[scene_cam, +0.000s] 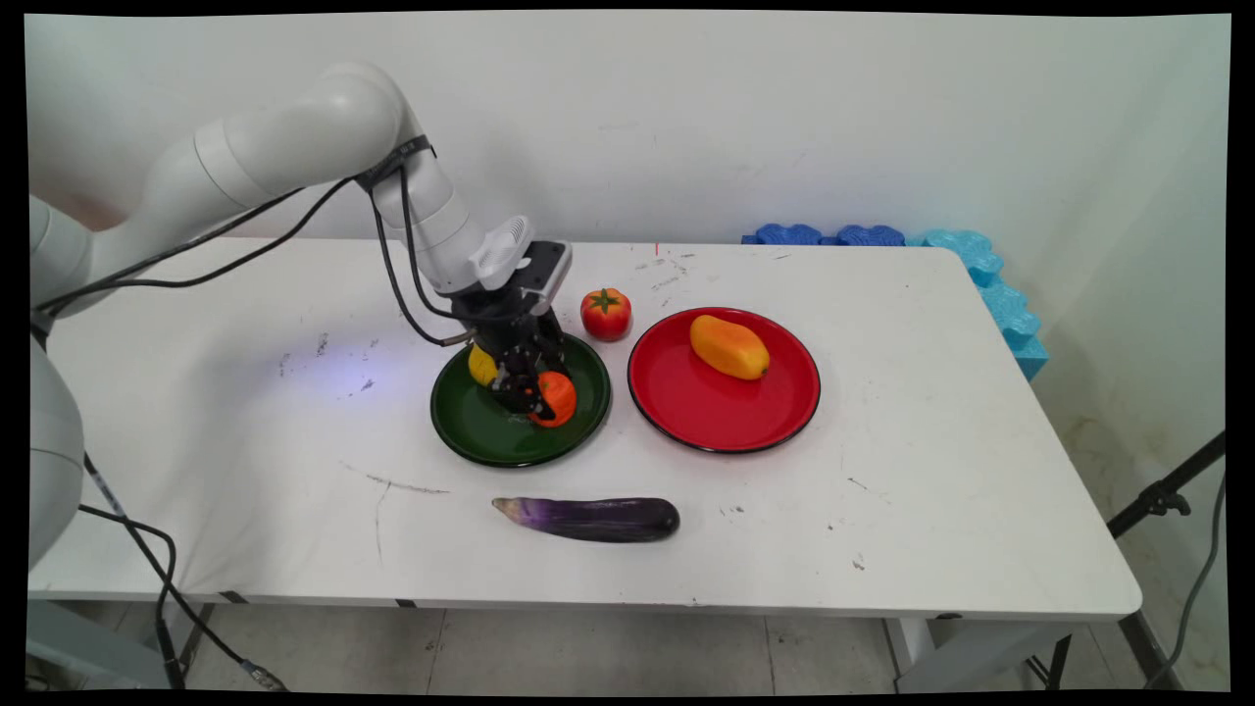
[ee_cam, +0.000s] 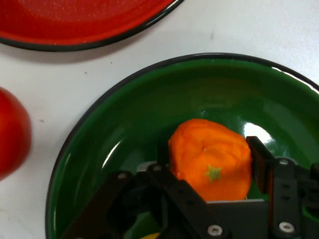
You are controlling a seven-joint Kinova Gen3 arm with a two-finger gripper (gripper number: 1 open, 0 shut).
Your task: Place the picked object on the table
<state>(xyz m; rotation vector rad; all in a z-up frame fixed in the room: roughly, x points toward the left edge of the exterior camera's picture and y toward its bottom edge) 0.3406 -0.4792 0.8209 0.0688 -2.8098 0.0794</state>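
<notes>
My gripper (scene_cam: 534, 396) reaches down into the green plate (scene_cam: 490, 443) in the main view. Its two fingers press on either side of an orange fruit (scene_cam: 560, 397) that rests in the plate. In the hand view the orange fruit (ee_cam: 209, 162) sits between the fingers of the gripper (ee_cam: 209, 149), with the green plate (ee_cam: 124, 114) under it. A yellow fruit (scene_cam: 480, 365) lies in the same plate behind the gripper, mostly hidden by it.
A red tomato (scene_cam: 605, 313) stands just beyond the green plate. To the right, a red plate (scene_cam: 726, 417) holds a yellow-orange mango (scene_cam: 728, 346). A purple eggplant (scene_cam: 593, 518) lies near the front edge. Blue foam pieces (scene_cam: 980, 263) line the far right corner.
</notes>
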